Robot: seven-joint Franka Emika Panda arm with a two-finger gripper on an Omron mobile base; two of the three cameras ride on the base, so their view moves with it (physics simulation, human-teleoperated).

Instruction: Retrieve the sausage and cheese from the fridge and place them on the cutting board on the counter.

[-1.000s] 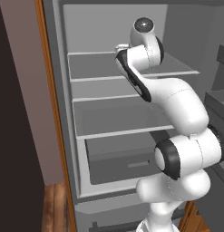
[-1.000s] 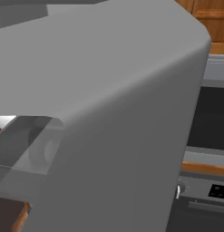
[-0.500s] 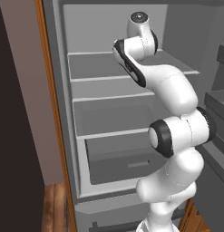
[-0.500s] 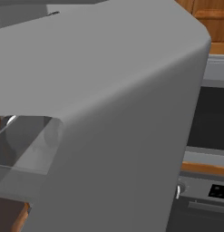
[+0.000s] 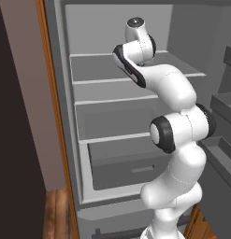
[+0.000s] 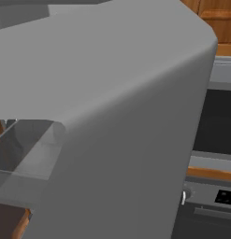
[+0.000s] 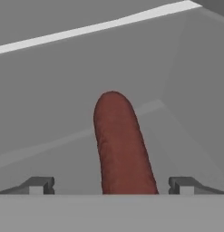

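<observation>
The sausage (image 7: 122,145) is showing a plain dark reddish brown, smooth and unpatterned, against the pale grey of the fridge (image 5: 112,107) interior. The shelves (image 5: 135,74) are appearing in a slightly darker flat grey with lighter front edges, and the drawer (image 5: 131,168) is looking mid grey. The end effector (image 7: 111,185) fingertips (image 7: 38,185) are showing dark grey. The arm (image 5: 177,140) is gleaming white with black joints. An orange-brown wooden strip (image 5: 54,116) is running beside the fridge, and the fridge door (image 6: 112,116) is showing uniform grey in the right base view
</observation>
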